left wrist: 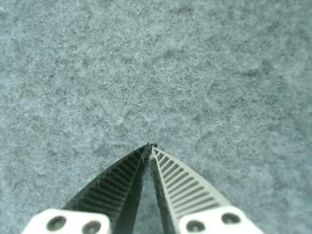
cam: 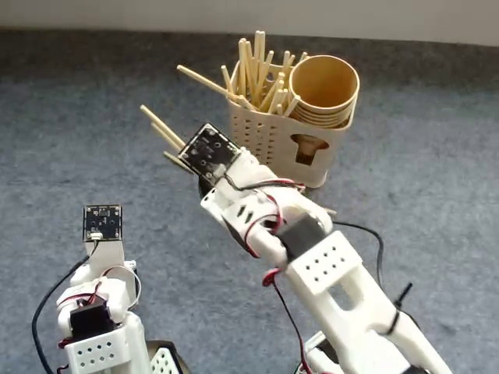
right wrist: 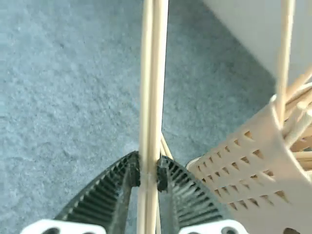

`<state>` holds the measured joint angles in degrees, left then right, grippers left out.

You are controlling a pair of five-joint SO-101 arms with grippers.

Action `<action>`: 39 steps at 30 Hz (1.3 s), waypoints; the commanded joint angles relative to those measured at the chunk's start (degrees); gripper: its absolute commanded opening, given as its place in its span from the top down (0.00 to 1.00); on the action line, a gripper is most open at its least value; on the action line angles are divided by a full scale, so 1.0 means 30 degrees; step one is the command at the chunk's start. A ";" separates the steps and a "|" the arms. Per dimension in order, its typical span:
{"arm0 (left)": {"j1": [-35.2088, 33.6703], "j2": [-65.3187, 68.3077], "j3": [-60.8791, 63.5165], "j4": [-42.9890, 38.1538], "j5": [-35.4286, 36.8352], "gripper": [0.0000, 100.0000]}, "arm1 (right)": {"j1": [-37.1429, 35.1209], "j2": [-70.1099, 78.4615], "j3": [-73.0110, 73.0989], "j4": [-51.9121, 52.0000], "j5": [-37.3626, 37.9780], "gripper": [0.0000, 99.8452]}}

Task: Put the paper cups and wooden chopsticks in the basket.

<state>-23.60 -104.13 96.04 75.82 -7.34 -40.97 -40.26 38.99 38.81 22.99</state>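
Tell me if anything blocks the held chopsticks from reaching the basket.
Nothing visible stands between them. The chopsticks in the right jaws are just beside the basket. Its opening is crowded, though, with other chopsticks and stacked cups.

Grey-blue fuzzy felt-covered tabletop (cam: pixel 86 101). Cream perforated plastic basket (cam: pixel 269 136) stands upright directly on it, around 1 o'clock from centre in the high view, near the 12 o'clock edge.

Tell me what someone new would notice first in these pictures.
A cream basket near the back of the grey carpet bristles with chopsticks and holds stacked paper cups. Beside it, the right gripper clamps a few more sticks; the left gripper is shut over carpet.
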 commanded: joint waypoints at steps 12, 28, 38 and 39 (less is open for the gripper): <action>-0.0132 -0.0337 0.0366 0.0088 -0.0059 0.99 | 0.1949 -0.4879 0.0835 -0.9832 0.0117 1.00; -0.0278 -0.0337 0.0366 0.0088 -0.0059 0.99 | 0.4264 -0.2535 0.3941 -2.0293 0.0117 1.00; -0.0220 -0.0337 0.0366 0.0088 -0.0059 0.99 | 0.5143 0.5026 0.2681 -2.5187 0.0117 1.00; -0.0190 -0.0337 0.0366 0.0088 -0.0059 0.99 | 0.5143 0.5524 0.2564 -2.5333 0.0117 1.00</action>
<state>-23.60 -104.13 96.04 75.82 -7.34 -26.29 -26.29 51.21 -34.07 22.99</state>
